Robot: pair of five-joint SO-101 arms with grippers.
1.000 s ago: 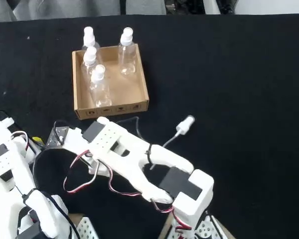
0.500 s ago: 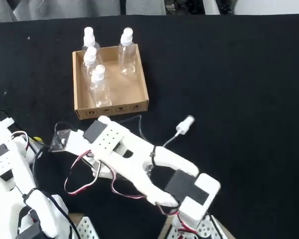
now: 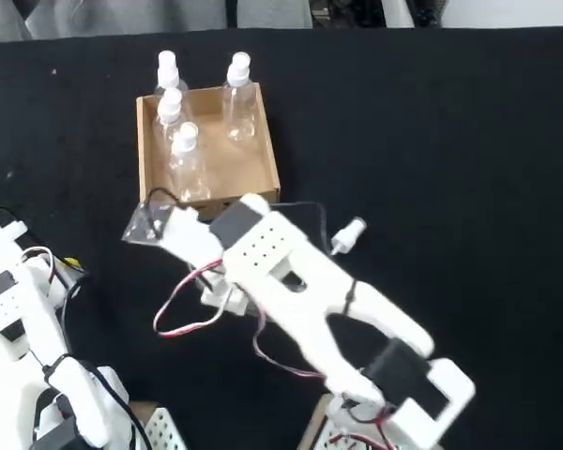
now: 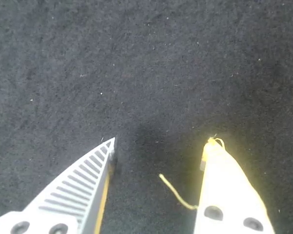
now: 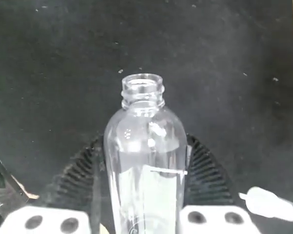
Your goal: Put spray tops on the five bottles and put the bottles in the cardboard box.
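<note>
Black cloth-covered table (image 3: 469, 141): bears all items. White right arm (image 3: 310, 291): extended across the table towards the box. Brown open-topped cardboard box (image 3: 272, 164): just beyond the right fingertips. Four clear plastic bottles with white spray tops (image 3: 188, 164): upright at the box, three inside it; whether the back-corner one is inside cannot be told. Right gripper (image 5: 144, 146): ribbed black fingers (image 5: 205, 165) closed on a clear uncapped plastic bottle (image 5: 142, 90), its open neck projecting past the fingertips. Left gripper (image 4: 161, 144): fingers spread, bare cloth between them. Loose white spray top (image 3: 349, 234) with thin tube: lying on the cloth behind the right fingers, beside the arm.
</note>
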